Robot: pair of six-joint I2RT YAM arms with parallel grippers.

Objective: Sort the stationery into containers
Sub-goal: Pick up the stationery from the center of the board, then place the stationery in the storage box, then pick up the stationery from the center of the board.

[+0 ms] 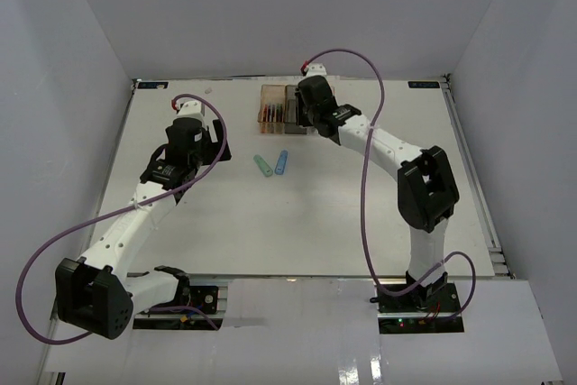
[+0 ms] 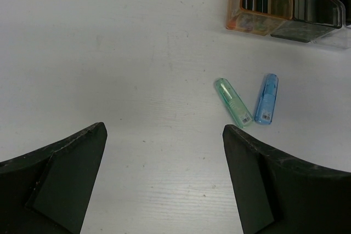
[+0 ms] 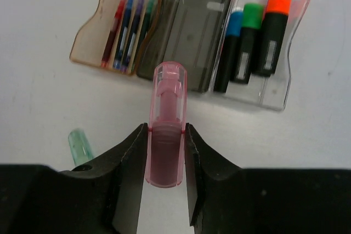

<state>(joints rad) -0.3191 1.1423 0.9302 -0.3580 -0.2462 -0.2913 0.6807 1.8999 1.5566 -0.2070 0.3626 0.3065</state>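
Note:
My right gripper is shut on a pink highlighter and holds it above the table, just in front of the dark grey bin, which looks empty. The amber bin holds several thin pens. The clear bin holds three black highlighters with blue, green and orange caps. A mint highlighter and a blue highlighter lie side by side on the table. My left gripper is open and empty, above bare table to their near left.
In the top view the bins sit at the table's far edge, partly hidden by my right gripper. The mint and blue highlighters lie mid-table, right of my left gripper. White walls surround the table.

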